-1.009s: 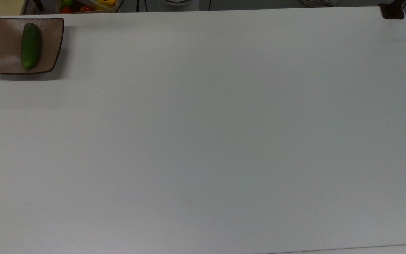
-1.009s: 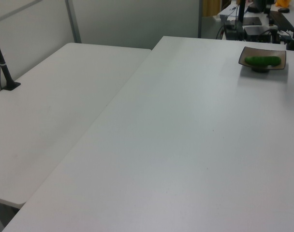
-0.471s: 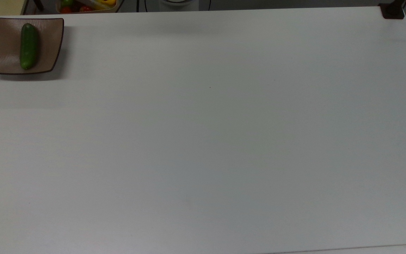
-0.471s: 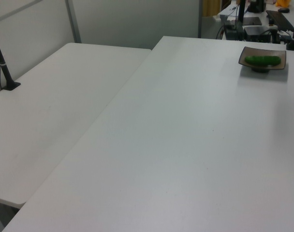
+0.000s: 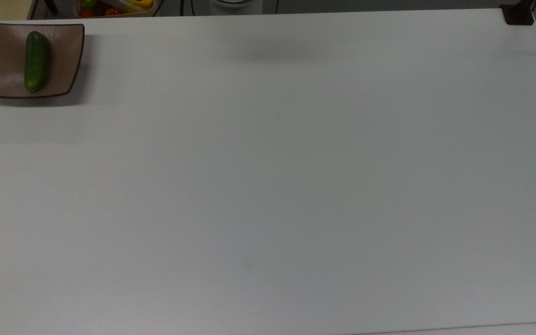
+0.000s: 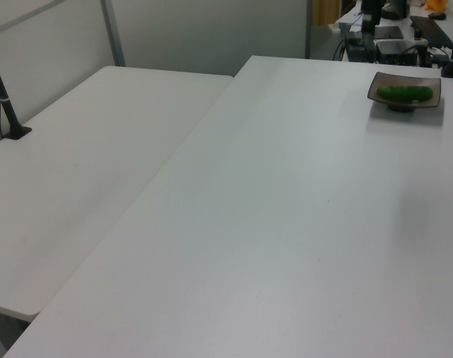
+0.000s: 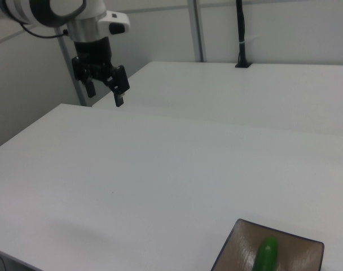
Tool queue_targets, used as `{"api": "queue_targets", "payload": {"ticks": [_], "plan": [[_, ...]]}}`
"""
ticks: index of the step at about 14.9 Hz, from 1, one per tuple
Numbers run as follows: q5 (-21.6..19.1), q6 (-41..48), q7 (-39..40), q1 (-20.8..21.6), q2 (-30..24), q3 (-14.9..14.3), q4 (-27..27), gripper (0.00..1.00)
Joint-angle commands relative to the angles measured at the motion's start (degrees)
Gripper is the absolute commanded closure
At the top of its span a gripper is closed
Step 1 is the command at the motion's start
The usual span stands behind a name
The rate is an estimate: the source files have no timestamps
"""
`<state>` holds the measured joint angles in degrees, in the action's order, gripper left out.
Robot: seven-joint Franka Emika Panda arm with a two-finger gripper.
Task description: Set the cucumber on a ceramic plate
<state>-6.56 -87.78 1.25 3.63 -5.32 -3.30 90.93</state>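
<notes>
The dark green cucumber [image 5: 36, 61] lies lengthwise on the square taupe-brown ceramic plate [image 5: 65, 56] at the far left corner of the white table in the top view. The left view puts the cucumber [image 6: 403, 92] and the plate [image 6: 375, 94] at the far right. In the right view the cucumber [image 7: 265, 255] rests on the plate [image 7: 234, 253] at the bottom edge. My gripper [image 7: 105, 95] hangs open and empty above the table's far left edge in the right view, well away from the plate.
A container of red, green and yellow produce [image 5: 114, 6] sits just beyond the table's far edge. A black clamp base [image 5: 518, 14] holds the far right corner. A second white table [image 6: 77, 171] adjoins, with a black pole [image 6: 3, 97] on it.
The cucumber has shifted slightly toward the top view's left on the plate. A soft shadow near the far edge has moved rightward across the table.
</notes>
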Motion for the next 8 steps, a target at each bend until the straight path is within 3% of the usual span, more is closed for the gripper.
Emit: {"api": "queue_targets", "payload": {"ticks": [1, 4, 8], "plan": [[0.58, -7.56, -0.9, 0.24, -0.48, 2.07, 4.77, 0.0], [0.58, -14.69, 1.64, 0.15, -0.31, 2.07, 7.41, 0.0], [0.49, -14.26, 3.15, 0.15, -0.13, 2.07, 7.33, 0.0]]}}
